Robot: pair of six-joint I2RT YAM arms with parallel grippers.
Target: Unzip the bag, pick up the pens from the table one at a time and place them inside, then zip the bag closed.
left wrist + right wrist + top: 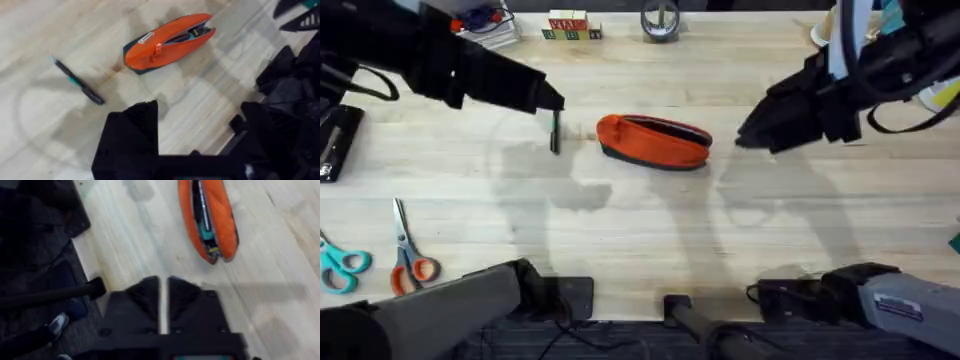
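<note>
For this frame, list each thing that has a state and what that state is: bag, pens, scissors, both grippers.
bag: unzipped, lying on the table, something dark already inside
pen: on the table left of the bag, not held
orange-handled scissors: lying near the table's front left, untouched
teal-handled scissors: lying beside them, untouched
left gripper: above the pen, holding nothing
right gripper: fingers shut, empty, right of the bag

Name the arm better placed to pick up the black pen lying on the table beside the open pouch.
Left. Its claw hovers well above the thin black stick pen, left of the unzipped orange fabric pouch. The right claw, fingers shut, sits on the pouch's far side.
</note>
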